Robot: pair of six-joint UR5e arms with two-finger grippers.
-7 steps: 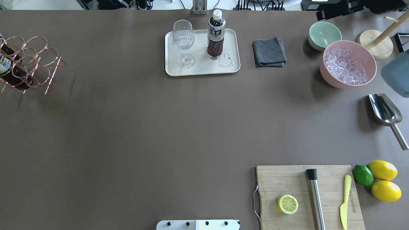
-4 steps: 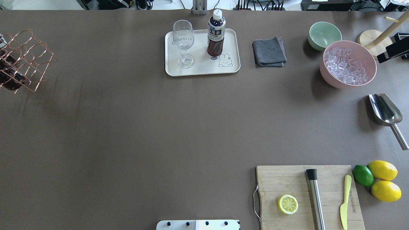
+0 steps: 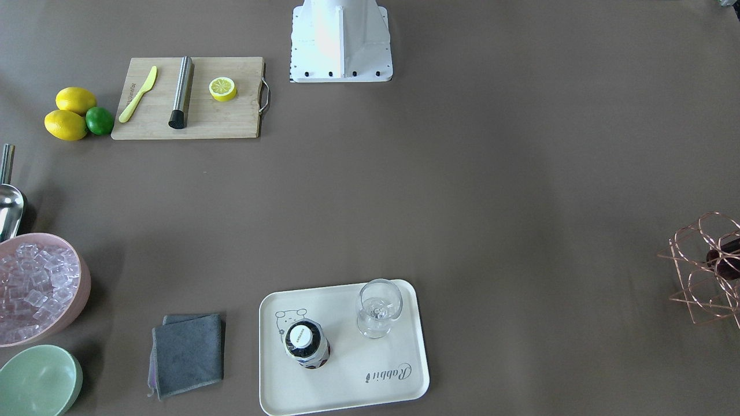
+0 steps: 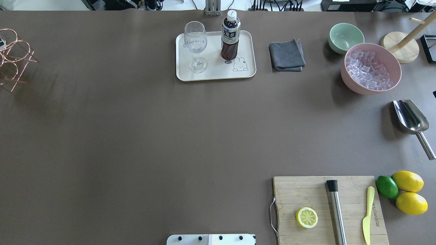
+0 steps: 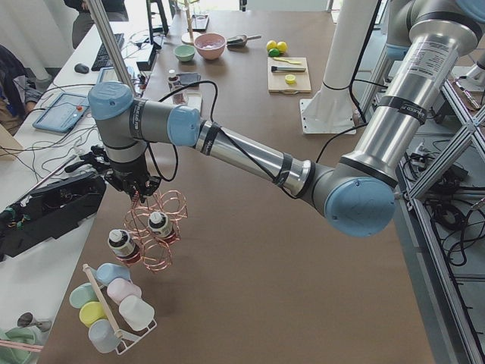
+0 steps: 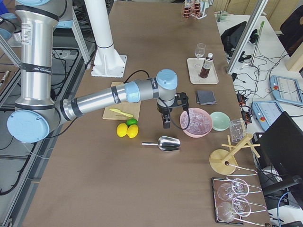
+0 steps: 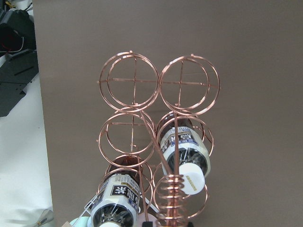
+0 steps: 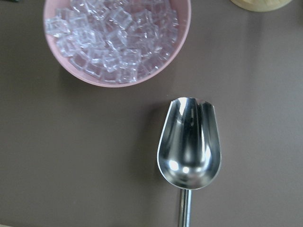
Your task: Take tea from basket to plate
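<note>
One tea bottle [image 4: 230, 35] stands upright on the cream plate [image 4: 214, 73], next to a clear stemmed glass [image 4: 196, 44]. The copper basket [image 4: 12, 58] is at the table's far left end, tilted, with two tea bottles [image 7: 182, 151] in its cells. My left gripper [image 5: 136, 193] is at the top of the basket's coiled handle [image 7: 171, 194], shut on it. My right gripper [image 6: 165, 124] hangs over the table between the scoop and the pink bowl; whether it is open or shut I cannot tell.
A pink bowl of ice [image 4: 371, 68], a green bowl [image 4: 345, 35], a steel scoop [image 4: 410, 117] and a grey cloth [image 4: 286, 56] lie at the right. A cutting board [image 4: 306, 190] holds a lemon half. A rack of pastel cups [image 5: 114, 303] stands beside the basket.
The basket has moved further left, now mostly past the overhead view's left edge. The dark shape of the right arm has left the upper right corner of that view.
</note>
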